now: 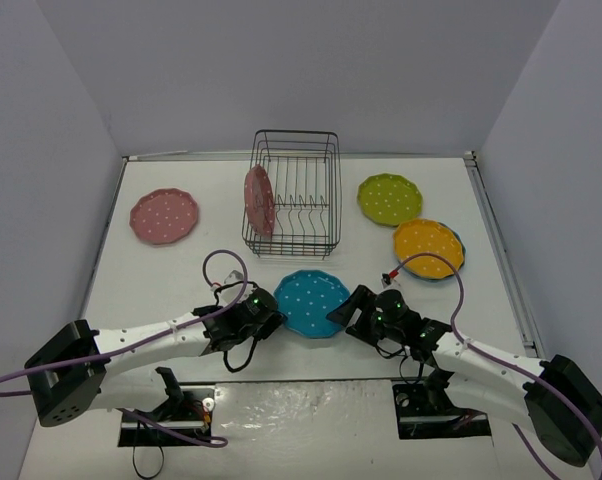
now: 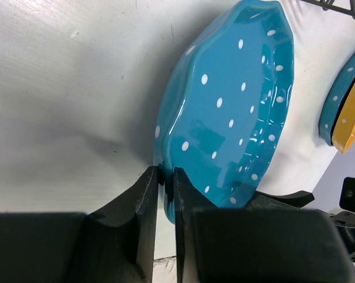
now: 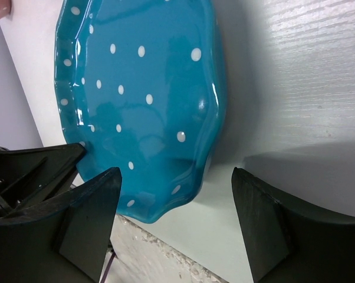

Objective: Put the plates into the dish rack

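Note:
A blue plate (image 1: pixel 312 302) lies at the table's near middle. My left gripper (image 1: pixel 271 318) is shut on its left rim; in the left wrist view both fingers (image 2: pixel 148 197) pinch the scalloped edge of the blue plate (image 2: pixel 230 112). My right gripper (image 1: pixel 346 312) is open at the plate's right side, with the rim of the blue plate (image 3: pixel 142 88) reaching between its fingers (image 3: pixel 101 197) untouched. The black wire dish rack (image 1: pixel 316 195) stands at the back with one pink plate (image 1: pixel 258 200) upright inside at its left end.
A second pink plate (image 1: pixel 164 216) lies flat at the back left. A lime green plate (image 1: pixel 389 198) lies right of the rack. An orange plate (image 1: pixel 428 248) rests on another blue plate (image 1: pixel 460 246) at the right. Grey walls enclose the table.

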`<action>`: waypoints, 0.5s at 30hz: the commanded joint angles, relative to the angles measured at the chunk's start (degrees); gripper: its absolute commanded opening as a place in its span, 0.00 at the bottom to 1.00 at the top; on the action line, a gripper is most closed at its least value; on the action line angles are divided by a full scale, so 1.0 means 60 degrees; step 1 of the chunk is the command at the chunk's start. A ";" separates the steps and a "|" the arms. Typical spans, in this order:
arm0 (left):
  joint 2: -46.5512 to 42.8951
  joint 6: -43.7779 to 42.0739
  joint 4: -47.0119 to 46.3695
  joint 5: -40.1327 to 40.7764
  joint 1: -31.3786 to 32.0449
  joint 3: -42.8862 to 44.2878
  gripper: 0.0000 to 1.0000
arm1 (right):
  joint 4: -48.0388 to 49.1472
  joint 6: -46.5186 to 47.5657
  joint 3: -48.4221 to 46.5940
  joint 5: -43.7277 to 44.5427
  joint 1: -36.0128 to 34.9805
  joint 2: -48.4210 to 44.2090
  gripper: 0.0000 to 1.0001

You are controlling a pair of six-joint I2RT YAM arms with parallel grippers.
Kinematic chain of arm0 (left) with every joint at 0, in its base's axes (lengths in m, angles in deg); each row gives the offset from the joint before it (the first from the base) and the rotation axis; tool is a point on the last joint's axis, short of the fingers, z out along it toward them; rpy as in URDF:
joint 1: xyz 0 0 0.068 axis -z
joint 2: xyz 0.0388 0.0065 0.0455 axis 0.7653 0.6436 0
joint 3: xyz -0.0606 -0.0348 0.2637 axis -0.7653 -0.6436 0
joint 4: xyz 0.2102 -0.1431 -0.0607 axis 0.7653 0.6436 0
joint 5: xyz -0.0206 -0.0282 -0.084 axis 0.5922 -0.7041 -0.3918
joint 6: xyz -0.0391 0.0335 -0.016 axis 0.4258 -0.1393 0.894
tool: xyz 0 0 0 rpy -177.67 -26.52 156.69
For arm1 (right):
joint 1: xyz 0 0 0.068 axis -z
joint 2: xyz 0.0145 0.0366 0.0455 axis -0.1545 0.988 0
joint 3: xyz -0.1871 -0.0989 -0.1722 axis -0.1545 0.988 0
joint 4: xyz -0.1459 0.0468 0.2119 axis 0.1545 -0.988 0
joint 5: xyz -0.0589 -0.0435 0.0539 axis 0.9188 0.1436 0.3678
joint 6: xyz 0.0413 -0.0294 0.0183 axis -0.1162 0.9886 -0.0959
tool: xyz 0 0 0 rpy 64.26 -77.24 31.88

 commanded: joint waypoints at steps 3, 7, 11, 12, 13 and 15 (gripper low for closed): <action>-0.0404 0.0767 -0.2018 0.0467 0.0081 0.0340 0.00 | 0.1279 -0.0526 0.0269 0.0207 -0.0075 0.0157 0.71; -0.0255 0.1027 -0.2464 0.0333 0.0098 0.0190 0.00 | 0.1937 -0.0653 0.0403 0.0157 -0.0084 0.0627 0.72; -0.0267 0.1073 -0.2456 0.0359 0.0125 0.0146 0.00 | 0.2564 -0.0757 0.0548 0.0022 -0.0034 0.1074 0.72; -0.0267 0.1078 -0.2465 0.0341 0.0125 0.0115 0.00 | 0.2731 -0.0801 0.0618 0.0004 -0.0025 0.1154 0.72; -0.0267 0.1082 -0.2474 0.0324 0.0125 0.0085 0.00 | 0.2898 -0.0845 0.0689 -0.0014 -0.0016 0.1233 0.72; -0.0276 0.1191 -0.2623 0.0279 0.0164 -0.0023 0.00 | 0.3282 -0.0946 0.0827 0.0000 0.0006 0.1365 0.71</action>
